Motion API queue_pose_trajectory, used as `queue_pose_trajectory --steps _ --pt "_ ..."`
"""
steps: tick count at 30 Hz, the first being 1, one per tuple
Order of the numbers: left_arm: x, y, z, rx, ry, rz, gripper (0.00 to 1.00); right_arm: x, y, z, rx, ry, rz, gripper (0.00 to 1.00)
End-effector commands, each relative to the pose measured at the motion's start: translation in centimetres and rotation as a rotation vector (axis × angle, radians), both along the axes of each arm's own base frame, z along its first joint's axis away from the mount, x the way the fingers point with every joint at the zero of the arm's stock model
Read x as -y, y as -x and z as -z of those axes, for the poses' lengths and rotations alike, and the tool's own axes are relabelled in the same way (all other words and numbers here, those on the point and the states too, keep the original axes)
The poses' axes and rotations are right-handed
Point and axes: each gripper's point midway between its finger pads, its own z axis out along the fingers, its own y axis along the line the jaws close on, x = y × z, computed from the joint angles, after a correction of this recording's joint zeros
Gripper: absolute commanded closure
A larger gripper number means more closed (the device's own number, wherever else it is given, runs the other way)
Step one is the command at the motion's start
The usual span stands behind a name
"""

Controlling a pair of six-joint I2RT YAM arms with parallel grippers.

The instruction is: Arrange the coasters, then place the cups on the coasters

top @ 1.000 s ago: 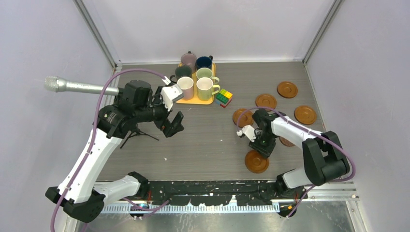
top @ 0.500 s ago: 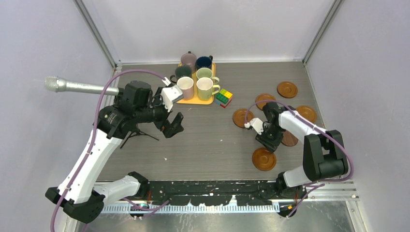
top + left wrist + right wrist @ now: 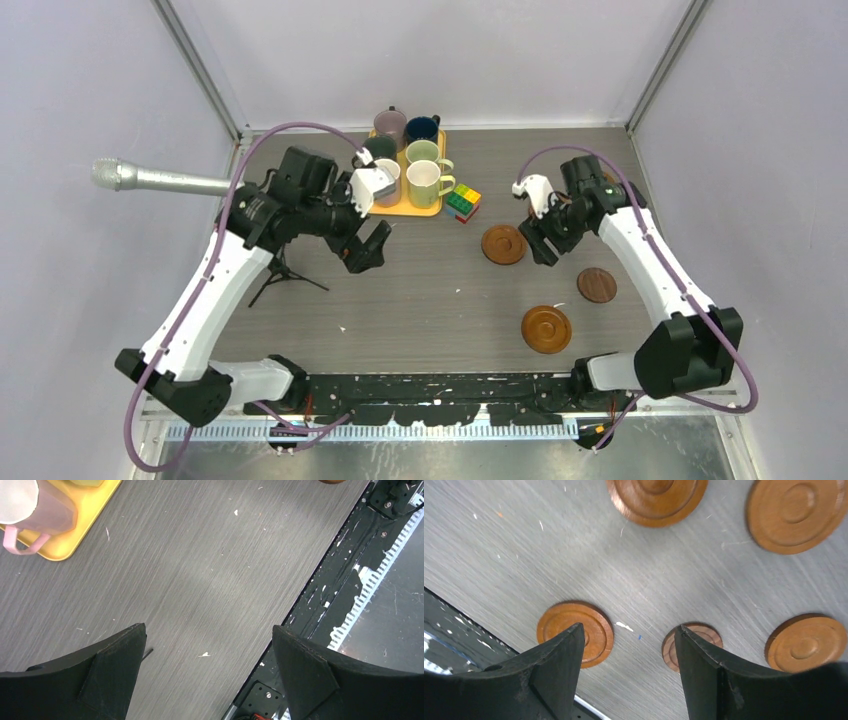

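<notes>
My right gripper (image 3: 541, 246) hangs wide open and empty over the coasters (image 3: 546, 328) scattered right of centre, cups (image 3: 425, 180) crowded on the far tray (image 3: 404, 210), so coming down crooked I'd probably clip a rim and skid one.

From the top external camera we are looking down from high above and behind the arm bases, taking in the whole table (image 3: 430, 290) and both arms. At the left wrist we are peering close down past the left pincer (image 3: 209, 629), catching the yellow tray (image 3: 92, 510) ahead of one finger and the black edge rail (image 3: 325, 605) beside the other, both also showing from above. At the right wrist we are looking close down through the right pincer (image 3: 629, 627), sharing with the overhead view the light coaster (image 3: 559, 620) and dark coaster (image 3: 704, 636) at its fingertips.
</notes>
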Motion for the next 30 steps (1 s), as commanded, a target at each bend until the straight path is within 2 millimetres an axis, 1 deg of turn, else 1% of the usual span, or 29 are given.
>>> queue_pose_trajectory --steps 1,4,6,9,11,13,15,17,18,21,22,24,26,28,30 --pt "-0.3 0.4 -0.9 -0.014 -0.052 0.038 0.00 -1.4 -1.5 -4.5 0.111 -0.115 0.100 0.28" --pt "-1.0 -0.1 -0.5 0.002 -0.122 0.039 0.00 -1.4 -2.1 -5.7 0.152 -0.133 0.144 0.28" --pt "-1.5 -0.5 -0.1 0.024 -0.164 0.037 0.00 -1.3 -2.5 -5.8 0.172 -0.141 0.181 0.28" --pt "-2.4 -1.7 0.6 0.061 -0.244 0.022 0.00 -1.3 -2.8 -5.4 0.178 -0.153 0.224 0.28" --pt "-2.4 -2.0 1.4 0.080 -0.273 0.047 0.01 -1.3 -2.6 -5.3 0.177 -0.164 0.249 0.28" --pt "-2.0 -2.5 2.1 0.106 -0.286 0.078 0.02 -1.3 -2.4 -5.6 0.180 -0.182 0.278 0.28" --pt "-1.5 -3.4 3.6 0.148 -0.323 0.119 0.05 -1.3 -2.1 -5.9 0.185 -0.194 0.278 0.28" --pt "-0.8 -4.7 5.2 0.216 -0.368 0.168 0.10 -1.3 -2.1 -5.7 0.178 -0.198 0.285 0.28" --pt "-0.5 -5.0 6.0 0.247 -0.395 0.206 0.14 -1.4 -2.1 -5.5 0.167 -0.206 0.291 0.28" --pt "0.3 -5.9 7.2 0.361 -0.416 0.318 0.15 -1.9 -2.1 -5.0 0.136 -0.235 0.296 0.28" --pt "0.6 -6.5 7.7 0.407 -0.419 0.347 0.15 -2.1 -2.4 -4.9 0.132 -0.240 0.294 0.28" --pt "1.3 -7.9 9.3 0.505 -0.446 0.401 0.20 -2.4 -3.2 -4.7 0.123 -0.251 0.292 0.27" --pt "1.9 -9.5 11.4 0.589 -0.477 0.448 0.25 -2.6 -4.3 -4.6 0.115 -0.261 0.293 0.27" --pt "2.9 -11.4 13.5 0.673 -0.478 0.484 0.26 -2.8 -5.4 -4.6 0.103 -0.280 0.302 0.27" --pt "3.7 -13.1 15.6 0.693 -0.445 0.510 0.27 -3.0 -6.1 -4.8 0.099 -0.300 0.300 0.27"
